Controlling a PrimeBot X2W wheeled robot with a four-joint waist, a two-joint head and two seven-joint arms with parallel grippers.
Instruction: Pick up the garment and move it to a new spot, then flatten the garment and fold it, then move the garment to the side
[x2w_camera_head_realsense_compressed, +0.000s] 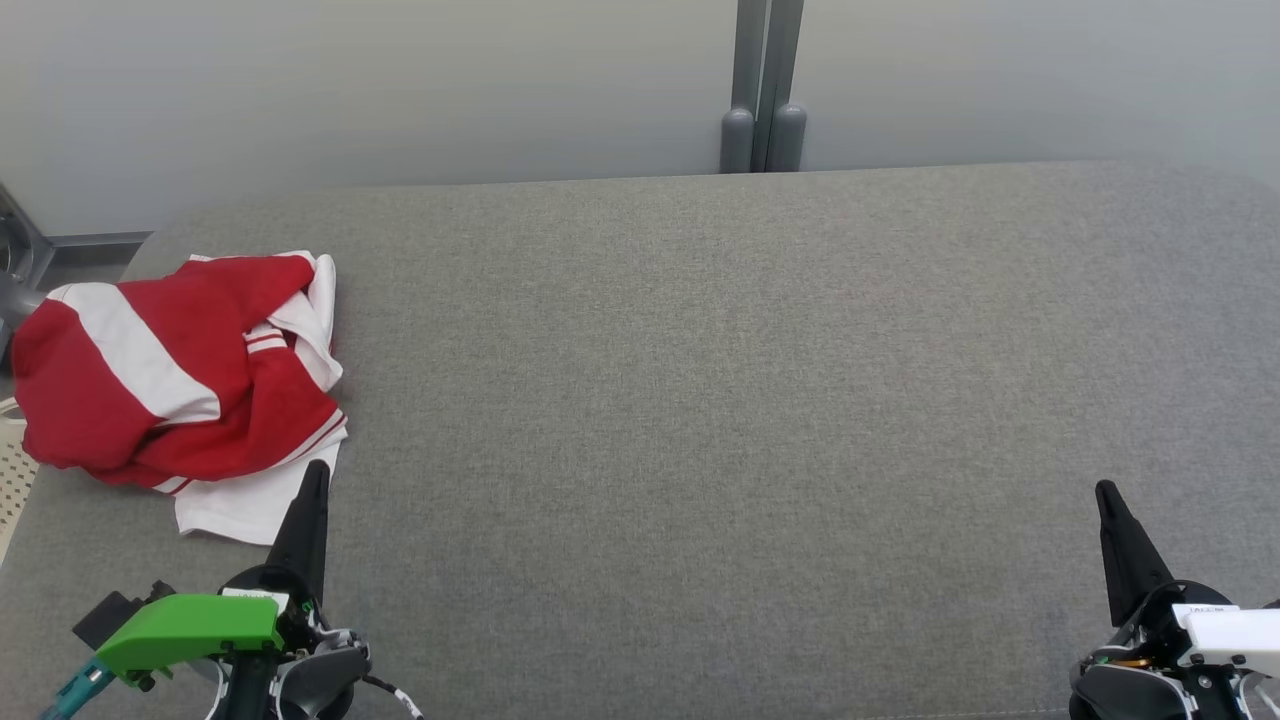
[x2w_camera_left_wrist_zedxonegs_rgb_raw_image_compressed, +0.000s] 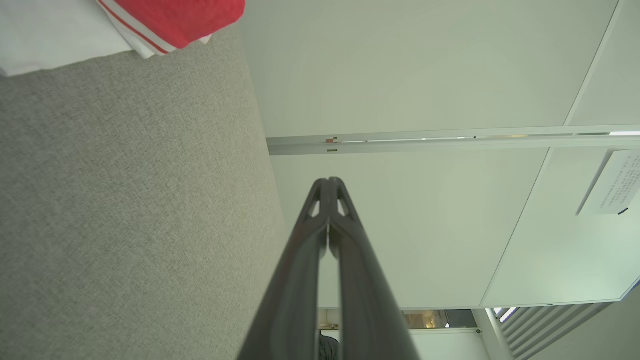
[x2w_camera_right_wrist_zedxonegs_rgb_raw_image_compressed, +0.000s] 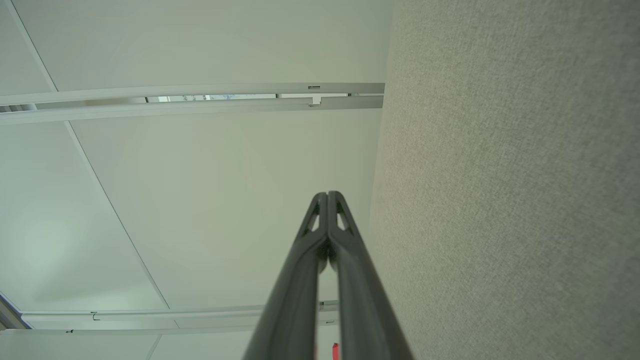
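**Desk lead:** What does the head camera give you?

**Operator:** I have the garment (x2w_camera_head_realsense_compressed: 170, 370), red with broad white bands, crumpled in a heap at the far left of the grey fabric desk (x2w_camera_head_realsense_compressed: 700, 400). A white part of it spreads out toward me. My left fingers (x2w_camera_head_realsense_compressed: 310, 510) rise from the lower left, pressed together and gripping nothing. Their tip lines up with that white edge, but I cannot tell from here whether it touches. My right fingers (x2w_camera_head_realsense_compressed: 1120, 540) stand at the lower right, clenched and empty, well apart from the garment. A pale wall (x2w_camera_head_realsense_compressed: 400, 90) with a grey post (x2w_camera_head_realsense_compressed: 765, 90) runs behind the desk.

**Desk lead:** And the left wrist camera?

**Operator:** The left fingers (x2w_camera_left_wrist_zedxonegs_rgb_raw_image_compressed: 300, 260) meet tip to tip with nothing between them. The desk (x2w_camera_left_wrist_zedxonegs_rgb_raw_image_compressed: 125, 200) takes the left side of the view. The garment's (x2w_camera_left_wrist_zedxonegs_rgb_raw_image_compressed: 175, 20) red and white edge lies on it in the top left corner, apart from my fingertips. Pale wall panels lie beyond the tips.

**Desk lead:** Right wrist?

**Operator:** The right fingers (x2w_camera_right_wrist_zedxonegs_rgb_raw_image_compressed: 300, 265) are closed against each other, with nothing in them. The desk (x2w_camera_right_wrist_zedxonegs_rgb_raw_image_compressed: 500, 200) covers the right side of the view, and pale wall panels the left.
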